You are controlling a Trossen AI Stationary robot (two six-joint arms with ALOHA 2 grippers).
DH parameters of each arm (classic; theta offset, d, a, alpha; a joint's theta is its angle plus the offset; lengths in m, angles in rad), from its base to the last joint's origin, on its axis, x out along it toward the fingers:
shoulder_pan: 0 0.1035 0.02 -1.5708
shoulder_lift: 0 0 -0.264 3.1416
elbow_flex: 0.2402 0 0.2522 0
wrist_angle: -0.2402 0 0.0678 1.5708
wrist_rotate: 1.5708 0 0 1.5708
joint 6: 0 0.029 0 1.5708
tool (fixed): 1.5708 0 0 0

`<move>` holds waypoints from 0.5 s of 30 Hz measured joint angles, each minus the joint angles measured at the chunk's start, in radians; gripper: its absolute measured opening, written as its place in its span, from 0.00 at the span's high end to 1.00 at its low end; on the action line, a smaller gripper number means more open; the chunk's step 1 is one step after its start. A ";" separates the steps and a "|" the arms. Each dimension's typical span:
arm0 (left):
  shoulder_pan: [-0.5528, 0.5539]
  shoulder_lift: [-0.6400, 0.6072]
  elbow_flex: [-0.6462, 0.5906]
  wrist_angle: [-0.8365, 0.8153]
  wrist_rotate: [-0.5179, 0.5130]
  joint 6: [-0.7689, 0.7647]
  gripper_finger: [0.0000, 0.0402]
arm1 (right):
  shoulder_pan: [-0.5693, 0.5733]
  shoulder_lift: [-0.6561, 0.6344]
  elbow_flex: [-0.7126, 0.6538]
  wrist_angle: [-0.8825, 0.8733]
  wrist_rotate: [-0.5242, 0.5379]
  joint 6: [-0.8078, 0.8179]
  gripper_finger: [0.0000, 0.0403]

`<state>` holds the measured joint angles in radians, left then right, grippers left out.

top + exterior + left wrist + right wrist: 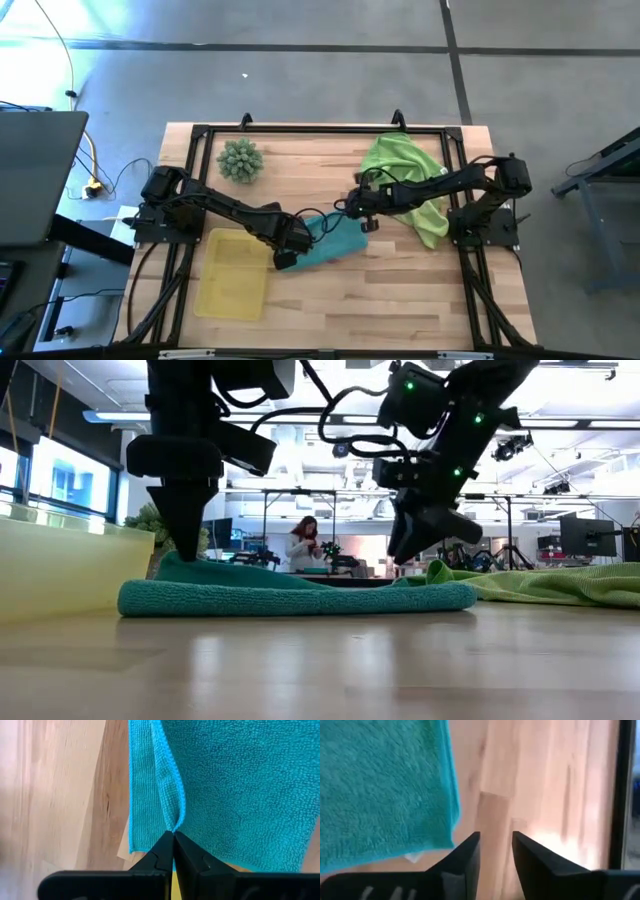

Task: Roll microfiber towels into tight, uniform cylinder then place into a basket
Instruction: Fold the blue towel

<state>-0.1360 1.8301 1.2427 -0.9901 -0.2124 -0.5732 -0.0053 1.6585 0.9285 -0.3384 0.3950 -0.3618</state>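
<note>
The left claw (173, 834) pinches a fold of the teal towel (335, 240) beside the yellow basket (233, 275). The right claw (496, 840) hovers narrowly parted, holding nothing, above the counter (400, 290).

The floor (320, 70) is grey with dark lines across it. Bright windows (65, 480) let in light on one side. Long lights (330, 425) hang from the ceiling. Far back, a person (303, 542) stands at a table.

No text, label or number can be read anywhere
</note>
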 joint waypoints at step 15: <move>0.000 -0.001 0.000 -0.001 -0.031 -0.018 0.85 | 0.034 0.029 0.033 -0.005 -0.301 0.257 0.71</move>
<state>-0.1360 1.8294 1.2430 -0.9915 -0.2436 -0.5915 0.0288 1.6877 0.9611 -0.3436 0.0942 -0.1050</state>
